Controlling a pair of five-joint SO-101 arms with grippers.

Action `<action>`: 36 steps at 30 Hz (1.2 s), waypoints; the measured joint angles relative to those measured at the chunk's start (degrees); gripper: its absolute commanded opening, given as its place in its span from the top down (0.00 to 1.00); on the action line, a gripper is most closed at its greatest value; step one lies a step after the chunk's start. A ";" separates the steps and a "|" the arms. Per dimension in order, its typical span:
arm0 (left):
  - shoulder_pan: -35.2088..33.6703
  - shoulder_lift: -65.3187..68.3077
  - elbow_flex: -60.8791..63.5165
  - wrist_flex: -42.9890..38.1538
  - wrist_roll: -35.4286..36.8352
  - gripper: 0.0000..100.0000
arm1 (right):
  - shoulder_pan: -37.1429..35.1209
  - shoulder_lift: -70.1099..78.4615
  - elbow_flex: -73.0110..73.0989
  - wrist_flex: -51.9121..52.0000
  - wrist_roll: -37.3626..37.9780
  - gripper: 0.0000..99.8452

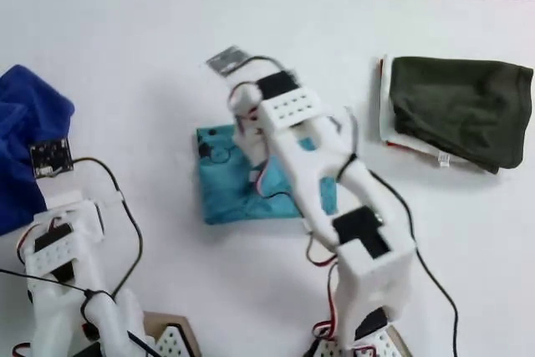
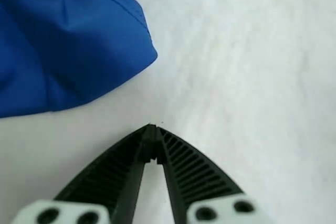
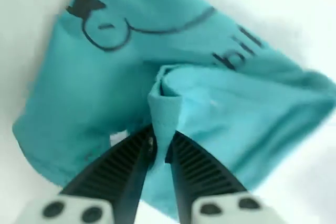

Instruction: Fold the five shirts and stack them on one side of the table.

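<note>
So the teal shirt (image 1: 224,194) sits mid-table, folded into a rough square, and the right gripper (image 3: 159,148) has its jaws pinched tight on a raised ridge of cloth near one edge. Looks like it's grabbing hold to tidy the fold or haul it over to the stack (image 1: 387,123) on the right side, which has a green shirt (image 1: 460,110) on top. The left gripper (image 2: 152,136) is closed on nothing, hovering over bare table (image 2: 252,51) just beside the crumpled blue shirt (image 2: 63,40), which is probably next in line.
</note>
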 measured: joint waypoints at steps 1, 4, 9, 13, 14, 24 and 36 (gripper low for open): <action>0.00 0.00 0.00 0.00 0.00 0.97 | 1.14 -1.14 0.44 0.79 0.00 0.98; 0.00 0.00 0.00 0.00 0.00 0.97 | 5.19 -4.13 4.75 2.29 0.00 0.98; 0.00 0.00 0.00 0.00 0.00 0.97 | 11.43 -11.08 17.49 0.79 0.00 0.98; 0.00 0.00 0.00 0.00 0.00 0.97 | 13.19 -18.46 29.10 -3.69 0.00 0.98; 0.00 0.00 0.00 0.00 0.00 0.97 | 13.01 -20.22 32.00 -5.01 0.00 0.98; 0.00 0.00 0.00 0.00 0.00 0.97 | 12.84 -34.81 45.10 -12.57 0.00 0.79; 0.00 0.00 0.00 0.00 0.00 0.97 | 8.79 -47.30 45.54 -28.75 6.33 0.98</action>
